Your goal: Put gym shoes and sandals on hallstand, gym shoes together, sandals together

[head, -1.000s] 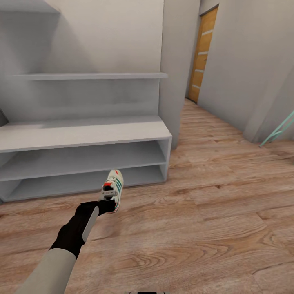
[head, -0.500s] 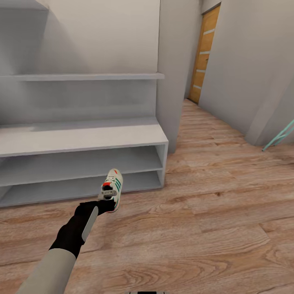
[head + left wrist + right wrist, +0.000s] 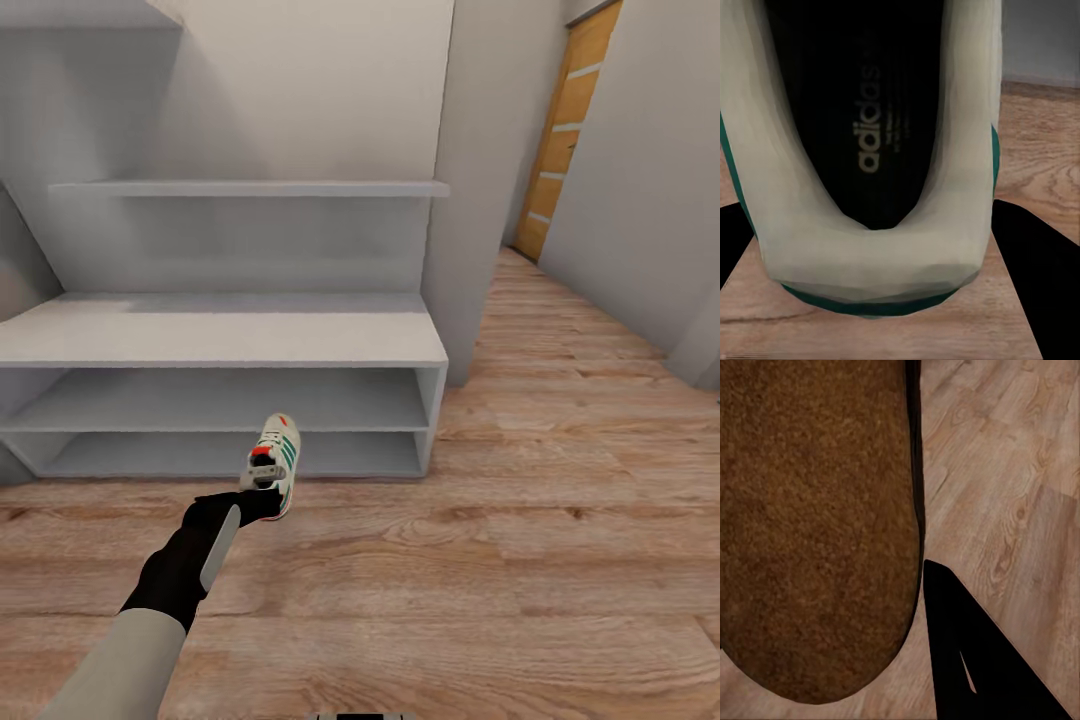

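Note:
A white gym shoe (image 3: 275, 462) with green stripes and a red-orange tongue patch hangs just above the corridor floor (image 3: 520, 560), in front of the hallstand's lowest compartment. My left gripper (image 3: 262, 497) is shut on its heel. In the left wrist view the shoe's heel and dark insole (image 3: 870, 247) sit between the black fingers (image 3: 1042, 285). The hallstand's bench (image 3: 230, 340) and both shelf compartments are bare. In the right wrist view my right gripper (image 3: 825, 570) holds a brown sandal (image 3: 810, 525) above the planks, one black finger (image 3: 982, 660) beside it. The other shoe and sandal are out of view.
A grey wall pillar (image 3: 470, 200) stands at the hallstand's right end. Beyond it the corridor runs back to a wooden door (image 3: 565, 130). A floating shelf (image 3: 250, 188) hangs above the bench. Wood flooring stretches open to the right.
The camera has swung left, so the hallstand now faces me more squarely and the door sits further right. My left arm and the gym shoe keep their place in the picture.

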Robot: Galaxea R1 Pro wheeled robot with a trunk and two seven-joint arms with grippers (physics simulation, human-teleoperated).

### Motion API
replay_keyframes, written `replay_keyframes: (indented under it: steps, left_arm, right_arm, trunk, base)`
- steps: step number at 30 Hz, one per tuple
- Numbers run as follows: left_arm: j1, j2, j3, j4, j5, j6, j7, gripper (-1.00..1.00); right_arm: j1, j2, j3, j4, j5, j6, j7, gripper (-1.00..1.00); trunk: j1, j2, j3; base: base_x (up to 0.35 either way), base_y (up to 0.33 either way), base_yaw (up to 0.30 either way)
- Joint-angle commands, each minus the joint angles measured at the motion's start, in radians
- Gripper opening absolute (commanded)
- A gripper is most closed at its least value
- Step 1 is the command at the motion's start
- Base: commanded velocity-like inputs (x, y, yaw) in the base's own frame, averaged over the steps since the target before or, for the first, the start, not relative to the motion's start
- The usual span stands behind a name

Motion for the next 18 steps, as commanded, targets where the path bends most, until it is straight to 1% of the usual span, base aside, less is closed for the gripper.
replay_keyframes:
  steps: [1,6,8,12,18]
  left_arm:
    - [-0.001,0.000,0.000,-0.001,0.005,0.005,0.001,-1.00]
    - [-0.001,0.000,0.000,-0.001,0.005,0.005,0.001,-1.00]
    - [-0.001,0.000,0.000,-0.001,0.005,0.005,0.001,-1.00]
    - [-0.001,0.000,0.000,0.000,0.005,0.005,0.001,-1.00]
    - [-0.001,0.000,-0.001,-0.001,0.005,0.005,0.001,-1.00]
  right_arm:
    - [0.000,0.000,-0.001,-0.001,-0.009,0.005,-0.004,-1.00]
    - [0.000,0.000,-0.002,-0.001,-0.009,0.005,-0.004,-1.00]
    - [0.000,0.000,-0.002,-0.001,-0.009,0.005,-0.004,-1.00]
    - [0.000,0.000,-0.002,-0.001,-0.009,0.005,-0.004,-1.00]
    - [0.000,0.000,-0.001,-0.001,-0.009,0.005,-0.004,-1.00]
  trunk:
    - [0.000,0.000,-0.001]
    - [0.000,0.000,-0.001]
    - [0.000,0.000,-0.001]
    - [0.000,0.000,-0.001]
    - [0.000,0.000,-0.001]
  base:
    - [0.009,-0.007,0.296]
    - [0.006,-0.002,0.296]
    - [0.088,-0.026,0.197]
    - [0.193,-0.156,0.045]
    - [0.152,-0.262,0.004]
